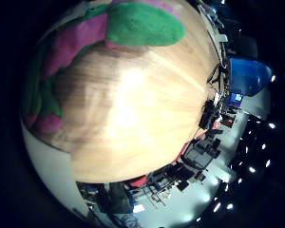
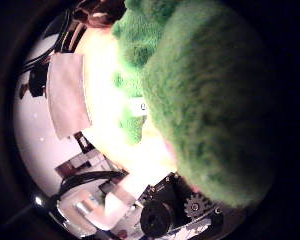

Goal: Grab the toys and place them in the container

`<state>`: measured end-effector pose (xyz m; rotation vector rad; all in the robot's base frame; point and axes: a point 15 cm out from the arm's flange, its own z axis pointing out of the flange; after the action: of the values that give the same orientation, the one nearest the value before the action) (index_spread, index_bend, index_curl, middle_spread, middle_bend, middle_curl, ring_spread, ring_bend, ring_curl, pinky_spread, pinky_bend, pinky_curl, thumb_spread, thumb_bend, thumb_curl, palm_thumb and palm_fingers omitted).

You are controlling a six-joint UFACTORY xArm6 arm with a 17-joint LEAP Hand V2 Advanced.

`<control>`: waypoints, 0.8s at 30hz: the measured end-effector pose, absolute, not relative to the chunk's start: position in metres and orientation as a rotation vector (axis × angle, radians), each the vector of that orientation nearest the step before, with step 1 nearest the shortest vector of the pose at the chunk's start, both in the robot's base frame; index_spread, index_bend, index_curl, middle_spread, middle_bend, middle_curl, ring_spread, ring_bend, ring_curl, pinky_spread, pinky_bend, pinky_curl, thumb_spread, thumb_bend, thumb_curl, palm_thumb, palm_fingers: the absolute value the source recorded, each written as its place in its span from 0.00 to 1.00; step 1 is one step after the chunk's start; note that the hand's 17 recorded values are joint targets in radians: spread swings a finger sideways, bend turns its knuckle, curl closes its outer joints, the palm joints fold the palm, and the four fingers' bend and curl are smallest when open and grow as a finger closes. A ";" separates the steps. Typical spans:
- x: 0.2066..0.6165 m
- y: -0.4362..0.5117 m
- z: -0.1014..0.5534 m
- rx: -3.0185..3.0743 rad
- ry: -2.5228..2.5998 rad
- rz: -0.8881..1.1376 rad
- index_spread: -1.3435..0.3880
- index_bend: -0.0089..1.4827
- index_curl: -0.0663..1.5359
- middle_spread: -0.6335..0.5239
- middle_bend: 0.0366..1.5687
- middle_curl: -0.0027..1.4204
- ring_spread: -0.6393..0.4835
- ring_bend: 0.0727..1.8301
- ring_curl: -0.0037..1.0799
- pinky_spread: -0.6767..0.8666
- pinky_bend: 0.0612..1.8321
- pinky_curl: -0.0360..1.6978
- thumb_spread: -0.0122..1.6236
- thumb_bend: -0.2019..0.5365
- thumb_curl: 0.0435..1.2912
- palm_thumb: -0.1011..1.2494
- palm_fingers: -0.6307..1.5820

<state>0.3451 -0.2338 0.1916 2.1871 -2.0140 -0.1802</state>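
Plush toy (image 2: 210,100), green and pink: fills the thumb-side view, close against the palm, lying on the wooden tabletop (image 1: 133,118). Judged soft, light, compressible, not fragile; best taken around its thick green body. Hand (image 2: 165,215): geared parts visible beside the toy; whether clenched or released cannot be told. Container: not seen.

We see a green plush toy (image 2: 210,100) filling much of the view, close to the palm | its fuzzy green body lies over a bright tabletop (image 2: 105,95) | black, geared parts of the hand (image 2: 175,210) sit beside the toy | finger pose we cannot tell
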 end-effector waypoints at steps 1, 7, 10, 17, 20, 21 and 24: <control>0.345 -0.233 0.196 2.188 -2.016 -0.169 0.44 0.32 0.39 0.17 0.56 0.43 0.28 0.62 0.45 0.07 0.57 0.24 0.57 0.24 0.26 0.78 0.84; 0.340 -0.233 0.232 2.196 -2.031 -0.084 0.44 0.32 0.40 0.18 0.57 0.42 0.28 0.63 0.45 0.07 0.57 0.25 0.57 0.24 0.25 0.78 0.84; 0.337 -0.231 0.247 2.201 -2.035 -0.056 0.44 0.32 0.41 0.19 0.58 0.42 0.28 0.63 0.45 0.07 0.56 0.25 0.57 0.24 0.25 0.77 0.84; 0.329 -0.196 0.287 2.276 -2.085 -0.058 0.44 0.31 0.43 0.19 0.59 0.41 0.28 0.64 0.45 0.06 0.56 0.25 0.57 0.24 0.25 0.77 0.84; 0.333 -0.171 0.303 2.334 -2.078 -0.053 0.44 0.31 0.43 0.19 0.59 0.41 0.28 0.64 0.45 0.06 0.56 0.25 0.57 0.24 0.25 0.77 0.85; 0.336 -0.163 0.308 2.355 -2.079 -0.040 0.44 0.31 0.43 0.19 0.59 0.41 0.28 0.64 0.45 0.06 0.56 0.25 0.57 0.24 0.25 0.77 0.84; 0.346 -0.139 0.324 2.420 -2.071 -0.009 0.44 0.31 0.44 0.19 0.60 0.40 0.28 0.64 0.44 0.06 0.56 0.26 0.57 0.24 0.24 0.77 0.84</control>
<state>0.3460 -0.1388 0.3240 2.4197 -2.0711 -0.0087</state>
